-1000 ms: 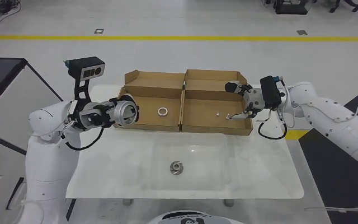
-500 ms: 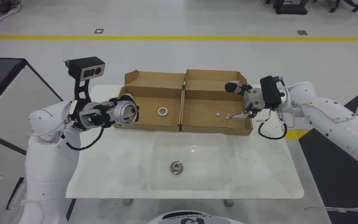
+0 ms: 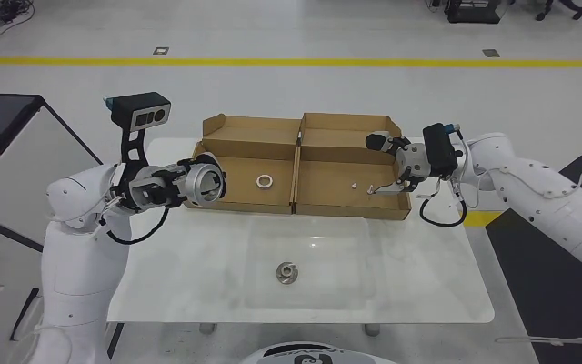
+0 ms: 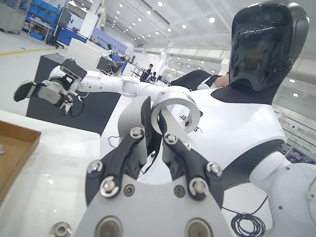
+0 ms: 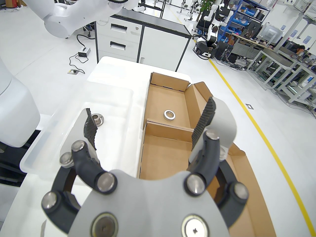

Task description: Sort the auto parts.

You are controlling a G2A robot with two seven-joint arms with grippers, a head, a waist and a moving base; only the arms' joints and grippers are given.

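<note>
No motion: left gripper [image 4: 154,122] clamped on metal ring [image 4: 172,97]; right gripper [image 5: 148,110] wide open, empty, cardboard box [image 5: 167,154] below its jaws. Drop-off pending.

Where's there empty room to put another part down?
The clear tray is bare either side of the flanged part. The left box has floor around its small ring. Crowded: the end of the right box by the right gripper, and beside the left gripper with its big ring.
</note>
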